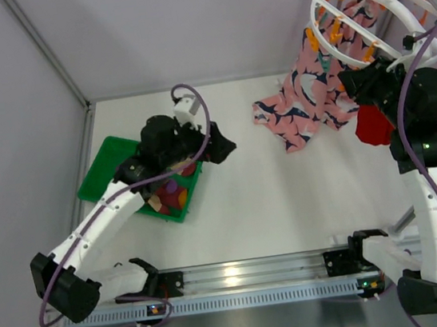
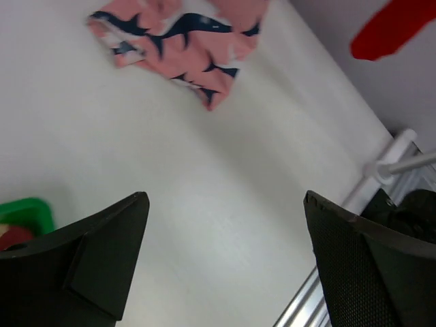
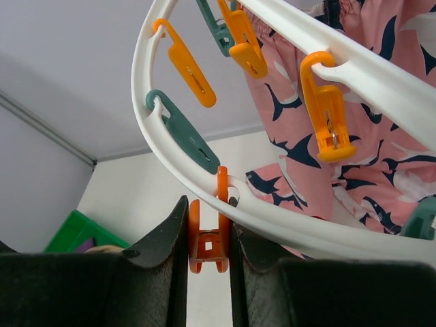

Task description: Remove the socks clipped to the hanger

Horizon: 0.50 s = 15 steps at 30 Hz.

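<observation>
The white round hanger (image 1: 375, 10) hangs at the far right with orange and teal pegs. My right gripper (image 1: 356, 85) is up at its near rim. In the right wrist view the gripper (image 3: 208, 218) is shut on an orange peg (image 3: 208, 242) that hangs from the white ring (image 3: 146, 122). A bright red sock (image 1: 372, 123) hangs just below this gripper; what holds it is hidden. It also shows in the left wrist view (image 2: 398, 27). My left gripper (image 1: 222, 144) is open and empty above the table, beside the bin; its jaws (image 2: 226, 197) stand wide apart.
A green bin (image 1: 102, 167) at the left holds several socks (image 1: 173, 195), maroon, purple and tan. A pink cloth with navy print (image 1: 307, 103) hangs from the hanger down onto the table. Grey frame poles (image 1: 46, 49) stand at the left and far right.
</observation>
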Each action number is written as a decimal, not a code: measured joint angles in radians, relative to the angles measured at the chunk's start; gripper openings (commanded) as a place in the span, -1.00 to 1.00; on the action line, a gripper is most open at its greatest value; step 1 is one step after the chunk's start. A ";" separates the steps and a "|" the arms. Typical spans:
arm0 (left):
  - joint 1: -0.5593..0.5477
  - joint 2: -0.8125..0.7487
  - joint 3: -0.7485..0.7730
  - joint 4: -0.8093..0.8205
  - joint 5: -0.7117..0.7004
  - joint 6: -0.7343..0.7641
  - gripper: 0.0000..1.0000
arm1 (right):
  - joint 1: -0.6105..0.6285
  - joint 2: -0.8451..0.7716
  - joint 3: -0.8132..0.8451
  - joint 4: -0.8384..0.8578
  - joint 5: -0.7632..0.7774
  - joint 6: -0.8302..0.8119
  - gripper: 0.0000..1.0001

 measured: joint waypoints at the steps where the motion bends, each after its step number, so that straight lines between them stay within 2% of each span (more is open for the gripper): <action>1: -0.047 0.006 -0.020 0.058 0.029 -0.002 0.97 | 0.000 0.000 0.000 0.000 -0.002 0.004 -1.00; 4: -0.161 0.042 -0.073 0.234 0.102 -0.016 0.96 | 0.000 0.000 0.000 0.000 -0.009 0.013 -1.00; 7: -0.216 0.109 -0.078 0.355 0.144 -0.028 0.96 | 0.000 0.000 0.002 -0.004 -0.016 0.019 -1.00; 15: -0.333 0.353 0.019 0.524 0.184 -0.042 0.96 | 0.000 0.003 0.023 -0.026 -0.034 0.023 -1.00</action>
